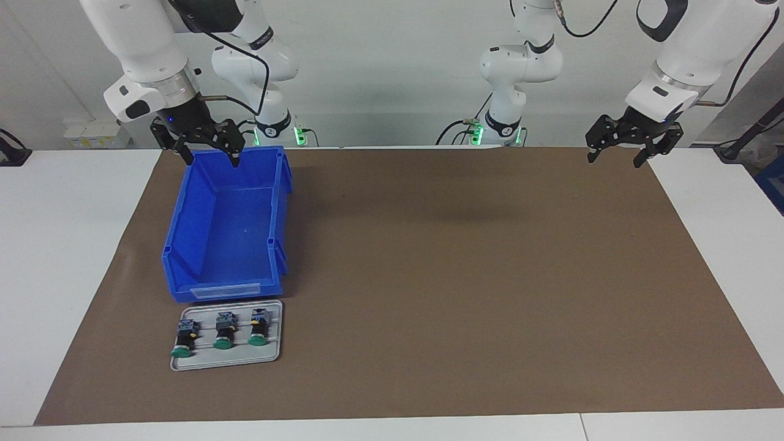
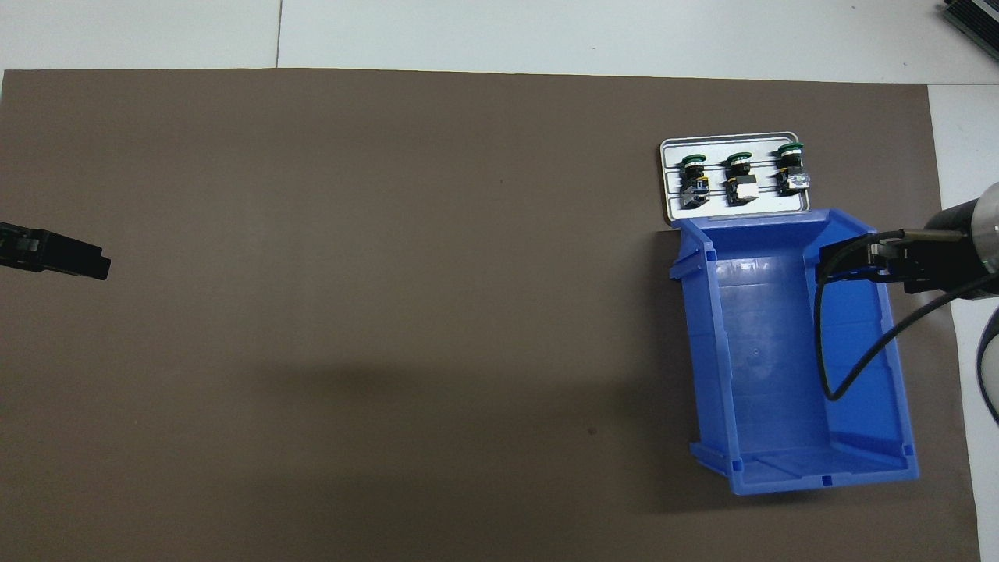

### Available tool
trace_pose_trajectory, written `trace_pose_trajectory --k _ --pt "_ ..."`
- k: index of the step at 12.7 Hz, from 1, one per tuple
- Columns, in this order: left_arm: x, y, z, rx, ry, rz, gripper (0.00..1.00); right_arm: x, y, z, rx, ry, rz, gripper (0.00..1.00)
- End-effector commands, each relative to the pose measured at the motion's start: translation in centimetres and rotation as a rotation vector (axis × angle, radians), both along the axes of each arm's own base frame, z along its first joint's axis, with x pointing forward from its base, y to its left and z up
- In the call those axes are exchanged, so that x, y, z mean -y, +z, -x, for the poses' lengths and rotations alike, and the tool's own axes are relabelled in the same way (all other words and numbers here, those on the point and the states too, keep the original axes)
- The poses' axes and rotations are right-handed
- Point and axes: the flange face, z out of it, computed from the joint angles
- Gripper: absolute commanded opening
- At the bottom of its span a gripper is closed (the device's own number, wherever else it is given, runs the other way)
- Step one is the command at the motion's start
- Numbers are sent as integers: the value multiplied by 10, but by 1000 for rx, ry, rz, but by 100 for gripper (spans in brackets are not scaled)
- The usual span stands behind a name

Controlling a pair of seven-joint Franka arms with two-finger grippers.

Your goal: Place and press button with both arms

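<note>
Two white Franka arms stand at the robots' end of a white table [image 1: 73, 257] that is mostly covered by a brown mat [image 1: 465, 275]. On the mat, toward the right arm's end, sits a blue storage bin [image 1: 226, 229], open at the top with nothing showing inside it. Just beside the bin, farther from the robots and touching or almost touching its low front lip, lies a small grey tray [image 1: 226, 361]. Three push-button switches lie on their sides in a row on the tray, each with its green cap pointing away from the robots and its terminal block toward the bin: the button nearest the right arm's end [image 1: 184, 337], the middle button [image 1: 224, 331], and the button toward the left arm's end [image 1: 258, 327]. None of them is touched by either gripper. The right gripper [image 1: 211, 150] hangs in the air over the bin's half nearer the tray, its black fingers spread apart and holding nothing. The left gripper [image 1: 618, 150] hangs over the mat's side at the left arm's end, well apart from the tray, its fingers likewise spread wide around nothing. In the overhead view only its dark tip [image 2: 55, 256] shows at the picture's edge.
</note>
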Motion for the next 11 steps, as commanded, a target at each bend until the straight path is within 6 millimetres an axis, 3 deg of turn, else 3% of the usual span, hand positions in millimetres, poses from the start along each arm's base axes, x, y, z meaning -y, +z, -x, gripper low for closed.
trace_pose_trajectory --k 1,5,7,8,10,11 --pt "-4 1 9 5 3 -17 100 0 7 3 23 27 -13 100" --pt "-4 1 9 5 3 -17 100 4 9 2 30 106 -16 99" --pt "-3 1 9 5 2 -17 100 -1 6 -2 43 131 -10 92" --pt "-4 1 9 5 3 -17 100 -3 -18 -9 33 128 -8 92" --pt "-4 1 9 5 3 -17 100 2 -91 -21 73 107 -5 92" --pt "-4 1 9 5 3 -17 100 3 -118 -40 84 104 -5 92"
